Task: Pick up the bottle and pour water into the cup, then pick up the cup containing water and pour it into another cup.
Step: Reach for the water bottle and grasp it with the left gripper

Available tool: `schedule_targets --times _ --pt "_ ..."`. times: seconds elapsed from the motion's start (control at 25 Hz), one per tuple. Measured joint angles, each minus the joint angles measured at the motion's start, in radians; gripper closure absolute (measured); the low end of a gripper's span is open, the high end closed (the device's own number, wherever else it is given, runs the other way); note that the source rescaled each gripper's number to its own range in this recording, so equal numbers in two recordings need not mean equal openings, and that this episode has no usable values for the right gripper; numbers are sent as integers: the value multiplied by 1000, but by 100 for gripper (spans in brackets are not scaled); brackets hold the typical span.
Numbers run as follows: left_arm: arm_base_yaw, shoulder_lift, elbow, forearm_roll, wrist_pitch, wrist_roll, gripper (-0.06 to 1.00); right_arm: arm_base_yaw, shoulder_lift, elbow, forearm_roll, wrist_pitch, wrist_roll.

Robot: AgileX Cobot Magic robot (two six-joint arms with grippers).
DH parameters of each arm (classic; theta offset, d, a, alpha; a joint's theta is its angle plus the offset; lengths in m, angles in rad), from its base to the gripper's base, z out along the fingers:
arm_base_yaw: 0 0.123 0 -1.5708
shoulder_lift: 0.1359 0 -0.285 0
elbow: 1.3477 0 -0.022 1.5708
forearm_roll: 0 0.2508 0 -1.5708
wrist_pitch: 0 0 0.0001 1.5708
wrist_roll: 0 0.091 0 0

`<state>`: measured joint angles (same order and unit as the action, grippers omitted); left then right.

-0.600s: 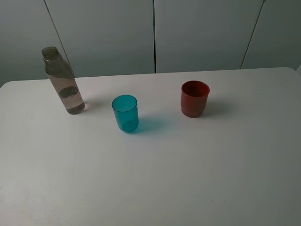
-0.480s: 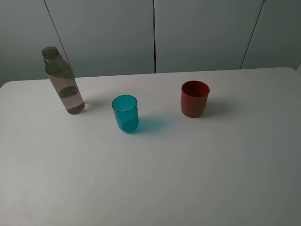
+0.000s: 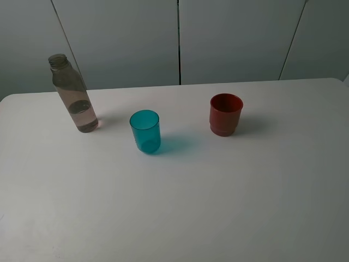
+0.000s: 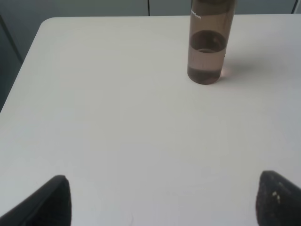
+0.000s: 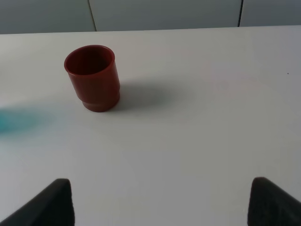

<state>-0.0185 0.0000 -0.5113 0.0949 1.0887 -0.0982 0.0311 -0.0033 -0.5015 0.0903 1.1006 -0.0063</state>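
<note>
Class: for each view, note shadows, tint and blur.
Exterior high: shadows fall right of the bottle, teal cup and red cup, the teal cup's tinted teal. Left wrist: bottle sharp, shadow faintly pink. Right wrist: soft-edged teal patch at the frame edge.

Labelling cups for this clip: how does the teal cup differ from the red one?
The teal cup is translucent with smooth sides; the red cup is opaque with a stepped, narrower base. The teal cup stands closer to the bottle; the red cup farther off. Both stand upright.

Soft light from the left throws faint shadows rightward of the bottle (image 3: pixel 74 95), teal cup (image 3: pixel 145 131) and red cup (image 3: pixel 226 114).
</note>
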Motion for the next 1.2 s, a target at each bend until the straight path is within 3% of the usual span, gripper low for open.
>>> schedule_targets --times 0.48,0.8,1.08,1.2 --pt "-31 8 -12 31 -37 4 -6 0 0 0 0 0 0" --pt "-34 216 -17 30 -551 10 -6 0 0 0 0 0 0" --pt "-34 499 100 71 -936 10 -6 0 0 0 0 0 0" --pt "-34 651 143 23 -1131 10 -6 0 0 0 0 0 0"
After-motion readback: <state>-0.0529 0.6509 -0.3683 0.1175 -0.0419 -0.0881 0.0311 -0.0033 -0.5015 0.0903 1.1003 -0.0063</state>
